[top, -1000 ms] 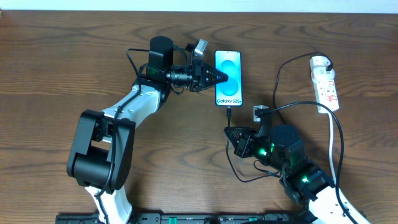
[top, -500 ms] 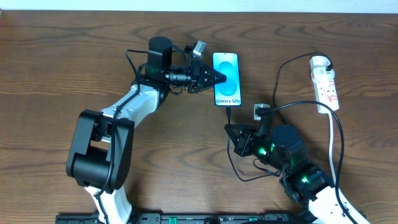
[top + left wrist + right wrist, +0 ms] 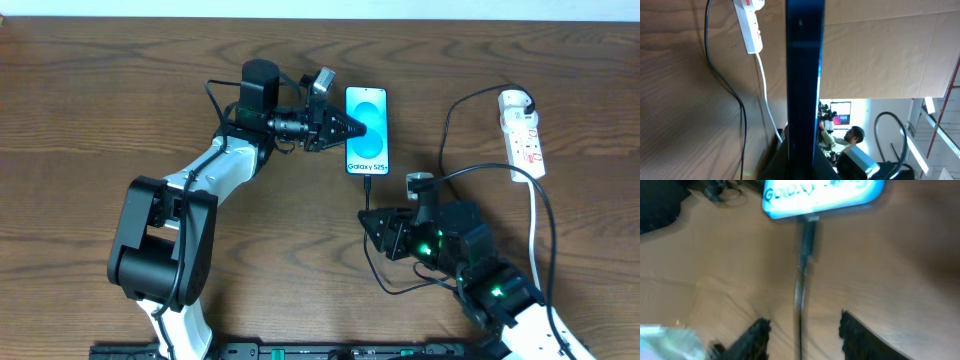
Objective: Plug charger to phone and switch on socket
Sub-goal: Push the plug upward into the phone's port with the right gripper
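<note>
Smartphone, slim, black-edged, cyan-blue screen w/ dark "Galaxy S25+" text, held screen-up above brown wood-grain table, upper middle of overhead view. Left gripper reaches in from phone's left long side, tip over the screen. Left wrist cam shows phone edge-on as a dark vertical bar running straight btwn the fingers, so jaws pinch it across its thickness; it's lifted off the wood.

Small black plug tip meets phone's bottom short edge; right wrist cam shows it sitting right at the lit edge under the text, pic blurred. Long thin black charger cable drops from the plug and passes btwn the right gripper fingers w/o visibly touching either. Those jaws are spread wide, holding nothing. Overhead: right gripper just below phone, apart from it.

White elongated power strip w/ small red marks lies far right, well apart from both grippers. White adapter sits at its top end, black cable arcing out of it to the left. Thick white cord leaves the strip's other end. Switch position too small to read.
</note>
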